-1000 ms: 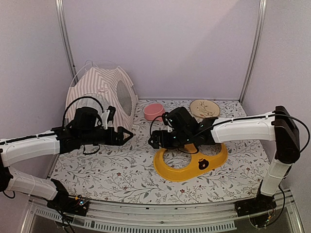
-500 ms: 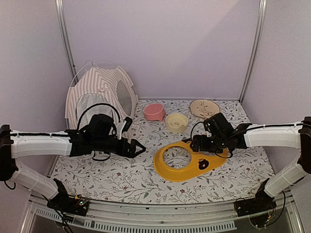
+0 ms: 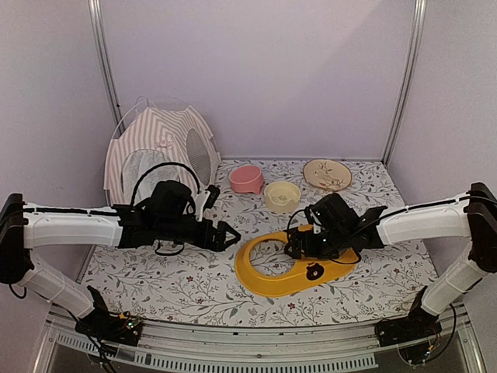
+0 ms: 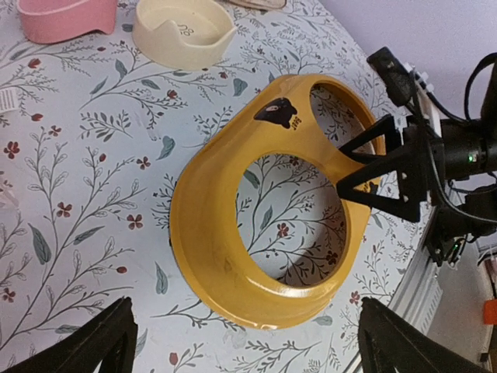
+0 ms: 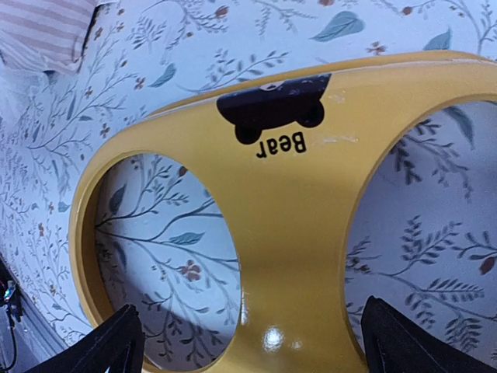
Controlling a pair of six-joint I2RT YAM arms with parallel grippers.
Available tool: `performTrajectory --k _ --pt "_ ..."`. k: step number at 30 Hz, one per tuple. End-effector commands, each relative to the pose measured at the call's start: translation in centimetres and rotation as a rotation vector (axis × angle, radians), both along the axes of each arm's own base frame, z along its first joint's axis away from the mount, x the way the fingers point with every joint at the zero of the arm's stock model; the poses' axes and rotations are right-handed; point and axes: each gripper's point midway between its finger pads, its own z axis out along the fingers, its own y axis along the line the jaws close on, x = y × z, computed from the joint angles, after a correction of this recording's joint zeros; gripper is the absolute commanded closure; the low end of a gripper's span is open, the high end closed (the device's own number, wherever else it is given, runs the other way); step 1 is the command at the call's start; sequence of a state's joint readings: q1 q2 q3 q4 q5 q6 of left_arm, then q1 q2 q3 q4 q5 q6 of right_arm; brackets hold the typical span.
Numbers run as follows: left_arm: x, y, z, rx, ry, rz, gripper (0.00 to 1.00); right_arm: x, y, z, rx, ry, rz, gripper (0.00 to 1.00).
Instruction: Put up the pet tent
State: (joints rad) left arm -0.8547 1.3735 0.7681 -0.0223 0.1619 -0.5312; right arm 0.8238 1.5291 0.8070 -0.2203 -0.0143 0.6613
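Observation:
The pet tent (image 3: 155, 140), pink-and-white striped with a round mesh window, stands at the back left corner with thin white poles arching over it. A striped corner of the pet tent (image 5: 43, 35) shows at the top left of the right wrist view. My left gripper (image 3: 229, 235) is open, well in front and to the right of the tent, facing the yellow bowl stand (image 3: 268, 276). My right gripper (image 3: 293, 242) is open over that stand, its fingers either side of the bridge between the two holes. Nothing is held.
On the floral tablecloth (image 3: 186, 284) the yellow stand (image 4: 210, 233) lies between both grippers. Behind it are a pink bowl (image 3: 246, 179), a cream bowl (image 3: 281, 195) and a flat patterned plate (image 3: 327, 174). Enclosure walls and posts close the back and both sides.
The left gripper moved right toward the yellow stand. The right gripper swung right, then came down over the stand, which has shifted left and turned a little. The tent has not moved.

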Motion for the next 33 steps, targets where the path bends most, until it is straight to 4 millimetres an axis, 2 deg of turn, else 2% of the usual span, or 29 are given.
performTrajectory --k 1,3,6,9,13,16,18,21,24,27,30,33 --pt "0.2 0.2 0.9 0.013 -0.040 0.016 0.00 -2.5 6.3 2.0 0.202 0.027 0.045 0.01" --pt "0.4 0.3 1.0 0.017 -0.045 0.020 0.01 -3.4 9.0 2.5 0.275 0.044 0.059 0.01" --pt "0.4 0.3 1.1 0.015 -0.045 0.026 0.01 -3.8 12.4 2.9 0.319 0.049 0.081 0.01" --pt "0.6 0.8 0.8 0.034 -0.037 0.052 0.01 -3.1 13.8 3.4 0.334 0.035 0.074 0.01" --pt "0.3 3.1 -0.3 0.102 -0.020 0.122 0.00 -1.9 13.3 4.7 0.286 -0.029 0.052 0.01" --pt "-1.4 4.2 -1.6 0.109 0.032 0.107 0.01 -1.5 12.8 5.1 0.262 -0.058 0.062 0.01" --pt "-3.3 4.0 -1.9 0.073 0.106 0.069 0.01 -1.3 12.4 5.2 0.260 -0.064 0.061 0.01" --pt "-6.2 2.5 -1.6 0.003 0.177 -0.007 0.00 -0.6 11.6 5.5 0.248 -0.084 0.045 0.01" --pt "-7.7 1.3 -2.7 0.018 0.205 -0.034 0.01 0.8 10.6 6.4 0.244 -0.118 0.024 0.01" --pt "-7.7 0.4 -3.9 0.054 0.217 -0.030 0.00 2.6 9.3 7.4 0.243 -0.149 -0.001 0.01" --pt "-6.7 -0.5 -4.4 0.079 0.206 -0.008 0.00 4.4 8.0 8.4 0.231 -0.186 -0.014 0.01" --pt "-5.2 -1.3 -5.0 0.107 0.179 0.015 0.01 7.1 6.3 8.5 0.197 -0.202 -0.045 0.01"
